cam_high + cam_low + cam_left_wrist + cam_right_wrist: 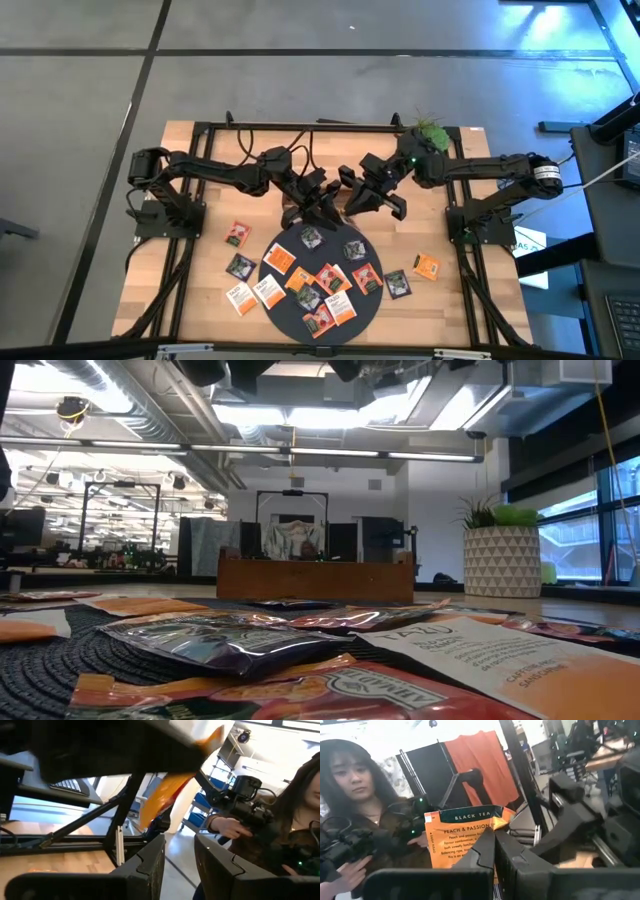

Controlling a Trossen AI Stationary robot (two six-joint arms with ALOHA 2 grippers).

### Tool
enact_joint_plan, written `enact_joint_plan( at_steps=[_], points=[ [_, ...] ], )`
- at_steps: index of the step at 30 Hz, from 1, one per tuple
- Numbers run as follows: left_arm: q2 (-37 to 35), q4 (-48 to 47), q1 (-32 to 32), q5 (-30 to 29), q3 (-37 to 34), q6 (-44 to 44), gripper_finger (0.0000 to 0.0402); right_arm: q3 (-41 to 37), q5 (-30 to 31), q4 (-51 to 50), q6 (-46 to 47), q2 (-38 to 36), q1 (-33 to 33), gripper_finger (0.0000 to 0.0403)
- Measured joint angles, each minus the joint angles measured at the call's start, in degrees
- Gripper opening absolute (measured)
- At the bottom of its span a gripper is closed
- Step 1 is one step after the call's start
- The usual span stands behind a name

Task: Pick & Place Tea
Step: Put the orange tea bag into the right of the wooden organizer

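Right gripper (494, 851) pinches orange sachet (462, 837), lifted above tray (315, 579); left gripper (179, 857) close beside, fingers parted, empty; carry step; next: left gripper closes on sachet, right releases.

Both grippers meet above the tray, behind the mat.
Right gripper (494, 851) pinches a sachet (460, 842); left gripper (322, 197) just beside it, wooden tray (315, 578) below, round mat (372, 305) nearer, strewn with sachets.

Right tool (494, 851) hides the sachet's (462, 840) lower text.
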Motion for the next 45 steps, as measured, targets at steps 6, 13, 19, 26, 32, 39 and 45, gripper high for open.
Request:
enact_joint_plan(
  at_steps=[6,13,19,26,32,39,45],
  points=[
    [-1.3,-2.8,-0.3,-1.5,0.0,1.6,0.0102,0.0,6.1,-9.0,-6.7,-2.7,-0.7,0.0006],
    [-8.0,-21.5,-1.1,-22.1,0.0,19.1,0.0102,0.0,18.4,-15.7,-14.4,-6.7,0.3,0.0006],
    [-11.3,-27.1,-4.9,-45.3,0.0,25.4,0.0102,0.0,42.9,-20.0,-23.0,-10.1,2.7,0.0006],
    [-10.1,-27.3,-7.8,-54.7,0.0,33.2,0.0102,0.0,63.6,-20.2,-26.7,-9.2,7.3,0.0006],
    [-9.8,-27.1,-7.9,-62.6,0.0,30.8,0.0102,0.0,70.7,-20.1,-28.8,-9.1,10.4,0.0006],
    [-9.8,-25.9,-7.9,-64.8,0.0,30.0,0.0102,0.0,78.6,-20.2,-31.6,-9.0,13.0,0.0006],
    [-9.8,-25.6,-8.2,-63.5,0.0,30.4,0.0102,0.0,83.1,-20.1,-31.5,-9.0,13.5,0.0006]
  ],
)
